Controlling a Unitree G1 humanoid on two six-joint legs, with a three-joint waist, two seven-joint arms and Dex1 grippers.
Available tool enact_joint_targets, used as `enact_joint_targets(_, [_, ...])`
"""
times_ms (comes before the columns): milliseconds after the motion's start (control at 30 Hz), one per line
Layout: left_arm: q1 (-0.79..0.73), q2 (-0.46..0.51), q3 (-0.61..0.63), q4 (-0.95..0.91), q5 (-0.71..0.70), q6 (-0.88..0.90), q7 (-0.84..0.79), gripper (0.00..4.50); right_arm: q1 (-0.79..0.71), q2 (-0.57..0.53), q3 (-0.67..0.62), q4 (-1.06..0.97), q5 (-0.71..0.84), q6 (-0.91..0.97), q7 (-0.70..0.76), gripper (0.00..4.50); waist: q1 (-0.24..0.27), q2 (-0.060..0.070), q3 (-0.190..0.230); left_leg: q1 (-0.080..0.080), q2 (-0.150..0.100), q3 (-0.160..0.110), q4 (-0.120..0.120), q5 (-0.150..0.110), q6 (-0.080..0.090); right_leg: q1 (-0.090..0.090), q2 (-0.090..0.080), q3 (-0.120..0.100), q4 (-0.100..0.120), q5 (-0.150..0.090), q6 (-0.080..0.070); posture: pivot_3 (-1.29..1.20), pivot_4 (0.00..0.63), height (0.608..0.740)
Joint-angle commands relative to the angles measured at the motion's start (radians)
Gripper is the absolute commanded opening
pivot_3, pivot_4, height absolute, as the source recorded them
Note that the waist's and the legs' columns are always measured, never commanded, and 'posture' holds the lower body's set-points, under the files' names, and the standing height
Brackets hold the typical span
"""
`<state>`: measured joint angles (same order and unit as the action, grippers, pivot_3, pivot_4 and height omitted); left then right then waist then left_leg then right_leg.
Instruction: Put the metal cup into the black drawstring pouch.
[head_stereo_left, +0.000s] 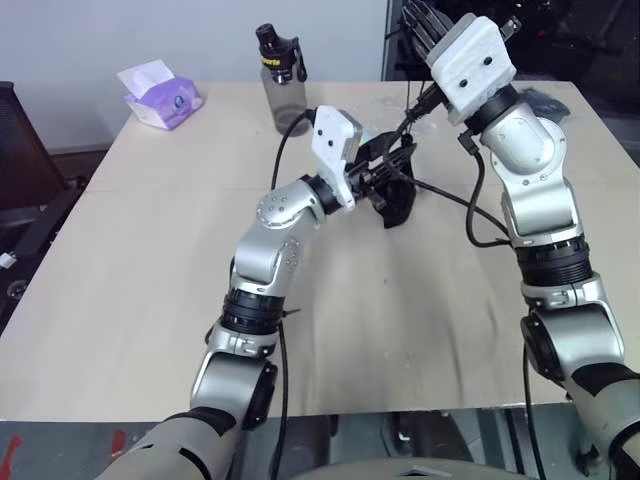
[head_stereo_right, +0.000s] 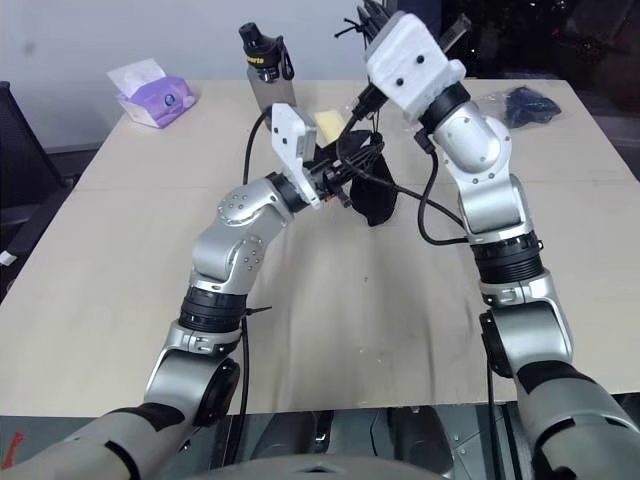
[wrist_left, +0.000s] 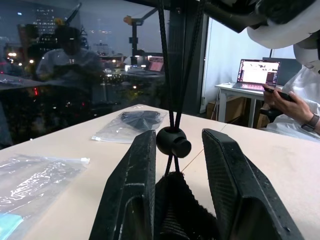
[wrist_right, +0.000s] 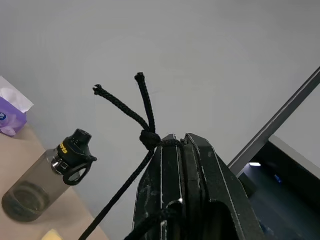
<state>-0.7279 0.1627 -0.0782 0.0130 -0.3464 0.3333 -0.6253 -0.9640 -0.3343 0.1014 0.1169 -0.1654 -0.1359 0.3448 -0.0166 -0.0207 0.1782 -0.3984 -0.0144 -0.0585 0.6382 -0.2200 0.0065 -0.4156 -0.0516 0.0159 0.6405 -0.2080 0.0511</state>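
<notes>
I see the black drawstring pouch (head_stereo_left: 397, 200) hanging bunched just above the pale worktop (head_stereo_left: 150, 260), near its middle. My left tool (wrist_left: 177, 165) is partly open, its two black fingers (wrist_left: 132, 195) open around the pouch's gathered neck, with the round cord toggle (wrist_left: 173, 142) between them. My right tool (wrist_right: 182, 142), raised higher, is fully closed on the pouch's cord (wrist_right: 122, 187), knotted ends poking out. A grey bottle (head_stereo_left: 283, 85) stands behind.

A: Lighting?
B: Bright, even overhead light; soft shadows on the pale wooden table (head_stereo_left: 150, 250).
A: Blur?
B: Dark reflective window glass (wrist_left: 75, 75) glares; near black fingers (wrist_left: 130, 200) soft-focused.
</notes>
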Motion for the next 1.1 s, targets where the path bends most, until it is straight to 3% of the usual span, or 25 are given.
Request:
enact_joint_targets(33, [-0.022, -0.001, 0.012, -0.015, -0.001, -0.027, 0.000, 1.48, -0.019, 0.003, -0.011, -0.056, 0.013, -0.006, 0.001, 0.00, 0.000, 0.000, 0.000, 0.000, 0.000, 0.000, 0.000, 0.000, 0.000, 0.000, 0.000, 0.000, 0.000, 0.000, 0.000, 0.00, 0.150, 0.740])
enact_joint_targets(167, [-0.025, -0.006, 0.016, -0.016, -0.009, -0.022, 0.005, 1.48, -0.020, 0.005, -0.011, -0.061, 0.014, -0.002, 0.002, 0.00, 0.000, 0.000, 0.000, 0.000, 0.000, 0.000, 0.000, 0.000, 0.000, 0.000, 0.000, 0.000, 0.000, 0.000, 0.000, 0.00, 0.150, 0.740])
enact_joint_targets(267, [-0.030, -0.004, 0.015, -0.012, -0.004, -0.026, 0.004, 0.71, -0.023, 0.007, -0.010, -0.062, 0.014, -0.002, 0.002, 0.00, 0.000, 0.000, 0.000, 0.000, 0.000, 0.000, 0.000, 0.000, 0.000, 0.000, 0.000, 0.000, 0.000, 0.000, 0.000, 0.00, 0.150, 0.740])
enact_joint_targets(300, [-0.031, -0.004, 0.015, -0.011, -0.004, -0.027, 0.004, 0.25, -0.024, 0.008, -0.010, -0.062, 0.014, -0.002, 0.001, 0.00, 0.000, 0.000, 0.000, 0.000, 0.000, 0.000, 0.000, 0.000, 0.000, 0.000, 0.000, 0.000, 0.000, 0.000, 0.000, 0.00, 0.150, 0.740])
enact_joint_targets(333, [-0.031, -0.005, 0.015, -0.010, -0.005, -0.027, 0.004, 0.15, -0.025, 0.008, -0.010, -0.063, 0.014, -0.001, 0.001, 0.00, 0.000, 0.000, 0.000, 0.000, 0.000, 0.000, 0.000, 0.000, 0.000, 0.000, 0.000, 0.000, 0.000, 0.000, 0.000, 0.00, 0.150, 0.740])
enact_joint_targets(500, [-0.030, -0.004, 0.010, -0.007, 0.001, -0.028, 0.004, 0.15, -0.033, 0.010, -0.015, -0.060, 0.013, -0.004, -0.006, 0.00, 0.000, 0.000, 0.000, 0.000, 0.000, 0.000, 0.000, 0.000, 0.000, 0.000, 0.000, 0.000, 0.000, 0.000, 0.000, 0.00, 0.150, 0.740])
enact_joint_targets(733, [0.020, 0.007, -0.026, 0.004, 0.037, 0.002, 0.005, 0.15, -0.161, -0.032, -0.202, -0.077, -0.128, -0.180, -0.398, 0.00, 0.004, 0.000, 0.000, -0.002, 0.000, 0.000, 0.000, 0.000, 0.000, -0.002, 0.000, 0.000, 0.000, 0.000, 0.000, 0.00, 0.150, 0.740])
enact_joint_targets(900, [0.036, 0.029, -0.054, 0.002, 0.046, 0.006, -0.034, 0.15, -0.161, -0.034, -0.197, -0.030, -0.092, -0.169, -0.403, 0.00, -0.002, 0.000, 0.000, -0.001, 0.000, 0.002, -0.001, 0.000, 0.000, -0.002, -0.001, 0.002, -0.001, 0.000, 0.000, 0.00, 0.150, 0.740])
enact_joint_targets(933, [0.037, 0.033, -0.058, -0.001, 0.048, -0.003, -0.041, 1.15, -0.155, -0.030, -0.192, -0.027, -0.087, -0.165, -0.399, 0.00, -0.004, 0.000, 0.000, 0.000, 0.000, 0.003, -0.001, 0.000, 0.000, -0.002, 0.000, 0.003, -0.001, 0.000, 0.000, 0.00, 0.150, 0.740])
enact_joint_targets(967, [0.035, 0.027, -0.051, -0.001, 0.049, -0.012, -0.028, 1.40, -0.150, -0.027, -0.186, -0.025, -0.085, -0.164, -0.394, 0.00, -0.004, 0.001, 0.000, 0.000, 0.000, 0.003, -0.001, 0.000, 0.000, -0.002, 0.000, 0.003, 0.000, 0.000, 0.000, 0.00, 0.150, 0.740])
enact_joint_targets(1067, [0.033, 0.011, -0.030, 0.003, 0.031, 0.010, -0.001, 2.81, -0.141, -0.024, -0.160, -0.017, -0.072, -0.152, -0.358, 0.00, -0.005, 0.001, 0.000, 0.001, 0.001, 0.003, -0.001, 0.000, 0.000, -0.002, 0.001, 0.003, 0.001, 0.000, 0.000, 0.00, 0.150, 0.740])
enact_joint_targets(1100, [0.042, 0.011, -0.033, -0.001, 0.028, 0.013, -0.005, 2.81, -0.136, -0.020, -0.148, -0.012, -0.056, -0.144, -0.331, 0.00, -0.005, 0.001, 0.000, 0.000, 0.001, 0.002, -0.001, 0.000, 0.000, -0.002, 0.001, 0.003, 0.001, 0.000, 0.000, 0.00, 0.150, 0.740])
